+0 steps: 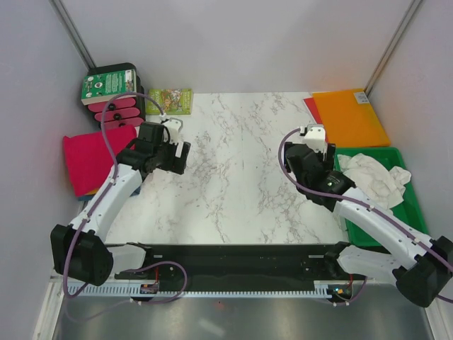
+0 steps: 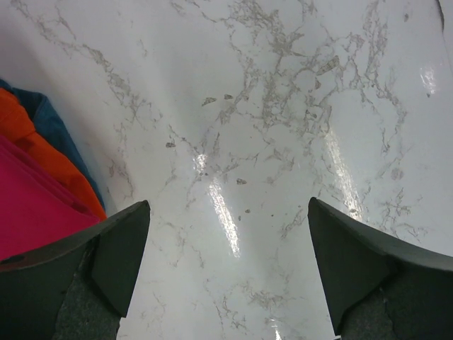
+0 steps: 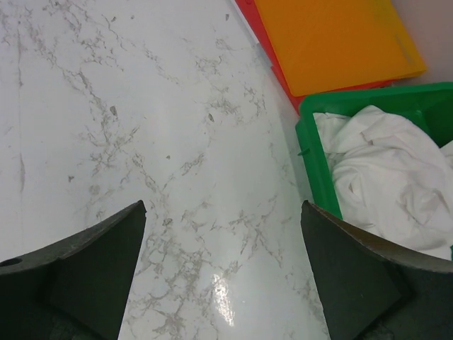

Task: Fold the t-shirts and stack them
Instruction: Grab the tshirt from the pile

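wide-apart right fingers (image 3: 85, 283) near wrinkly white t-shirt (image 3: 386, 173), perhaps two, in green tray (image 3: 318, 166)

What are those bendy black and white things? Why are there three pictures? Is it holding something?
Those are two robot arms, a left arm and a right arm, each ending in a pincher called a gripper. The big picture looks down from above on the whole marble table. The other two pictures come from small cameras on the wrists, and the dark wedges in them are the fingers of the left gripper and the right gripper. Both grippers are open and hold nothing. On the left lies a folded pile of t-shirts, pink on top. On the right, a crumpled white t-shirt sits in a green tray, with a flat orange sheet just beyond it.
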Motion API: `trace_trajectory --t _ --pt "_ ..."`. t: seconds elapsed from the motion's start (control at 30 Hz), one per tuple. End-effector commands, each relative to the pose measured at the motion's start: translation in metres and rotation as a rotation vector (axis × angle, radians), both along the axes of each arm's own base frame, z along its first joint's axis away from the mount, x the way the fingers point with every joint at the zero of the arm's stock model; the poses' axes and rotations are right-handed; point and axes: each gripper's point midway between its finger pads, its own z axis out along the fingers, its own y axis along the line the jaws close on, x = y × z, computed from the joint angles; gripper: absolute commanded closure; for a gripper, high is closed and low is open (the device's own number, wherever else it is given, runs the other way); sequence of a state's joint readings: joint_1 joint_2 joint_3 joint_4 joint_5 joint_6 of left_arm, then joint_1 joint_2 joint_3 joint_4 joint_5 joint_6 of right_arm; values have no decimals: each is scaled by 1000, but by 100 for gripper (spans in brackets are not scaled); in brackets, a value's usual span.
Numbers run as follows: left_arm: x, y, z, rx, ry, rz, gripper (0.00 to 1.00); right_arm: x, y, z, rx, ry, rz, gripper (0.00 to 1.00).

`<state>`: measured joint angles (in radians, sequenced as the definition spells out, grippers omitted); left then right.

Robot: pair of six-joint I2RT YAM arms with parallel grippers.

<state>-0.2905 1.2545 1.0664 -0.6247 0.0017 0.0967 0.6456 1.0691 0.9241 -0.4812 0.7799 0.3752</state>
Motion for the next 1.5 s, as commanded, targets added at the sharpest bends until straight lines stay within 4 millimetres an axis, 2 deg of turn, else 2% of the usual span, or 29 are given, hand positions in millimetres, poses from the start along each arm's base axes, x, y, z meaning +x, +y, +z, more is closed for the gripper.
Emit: trace_trajectory --t 0.0,0.03,0.07,0.13,0.2,0.23,0.27,0.3,0.37,0.4,0.47,0.5,0.53,0.57,0.63,0.67,0.73,0.77,0.8,0.83,0.87,0.97,1.1,1.23,1.47 --pt "12 18 15 -106 -39 113 0 -6 -9 13 -204 -2 -68 2" --pt "11 18 13 -143 -22 107 0 -10 -8 11 -259 3 -91 2" --pt "8 13 12 -197 -2 83 3 -13 -19 19 -323 -43 -174 2" --pt "9 23 6 -253 39 167 4 -17 -25 19 -334 -69 -222 2" --pt "8 21 9 -249 58 129 0 -16 -7 8 -270 -4 -95 2" --pt "3 17 6 -253 92 96 0 -16 2 10 -228 -17 -19 2" --pt "2 15 10 -246 89 77 0 -16 18 5 -151 -8 65 2" --pt "1 14 12 -220 76 30 0 -15 25 15 -79 -61 88 2" --pt "-5 8 13 -205 72 -14 0 -13 28 12 -21 -66 82 2" --pt "-7 7 13 -193 69 -25 0 -5 14 3 -27 -30 31 2" --pt "-11 8 7 -161 74 -33 0 7 -9 1 22 -4 -86 2" --pt "-11 10 3 -141 75 -35 0 14 -37 -6 45 39 -169 2" --pt "-12 13 1 -119 76 -27 0 17 -52 -9 58 49 -213 2" --pt "-16 12 -3 -108 84 -39 0 19 -78 -10 80 51 -292 2" --pt "-21 10 -8 -96 90 -60 0 20 -96 -11 110 50 -347 4" --pt "-22 7 -7 -86 79 -84 0 19 -116 -14 124 54 -418 7" --pt "-21 5 -7 -65 69 -93 0 17 -128 -27 165 84 -484 16" --pt "-21 2 -7 -52 64 -107 0 16 -140 -34 187 99 -526 18" --pt "-20 3 -8 -36 67 -106 0 16 -138 -50 245 135 -537 19" --pt "-19 1 -7 -34 64 -109 0 15 -142 -59 266 154 -558 26" --pt "-18 0 -7 -33 65 -110 0 13 -151 -71 282 181 -596 28" --pt "-18 0 -9 -32 73 -111 1 7 -164 -97 335 234 -656 29" --pt "-21 -4 -11 -40 85 -144 0 11 -171 -105 323 243 -682 32" --pt "-22 1 -16 -5 87 -160 0 18 -183 -112 302 271 -714 34" --pt "-28 4 -40 20 111 -181 0 23 -200 -143 274 344 -781 38"
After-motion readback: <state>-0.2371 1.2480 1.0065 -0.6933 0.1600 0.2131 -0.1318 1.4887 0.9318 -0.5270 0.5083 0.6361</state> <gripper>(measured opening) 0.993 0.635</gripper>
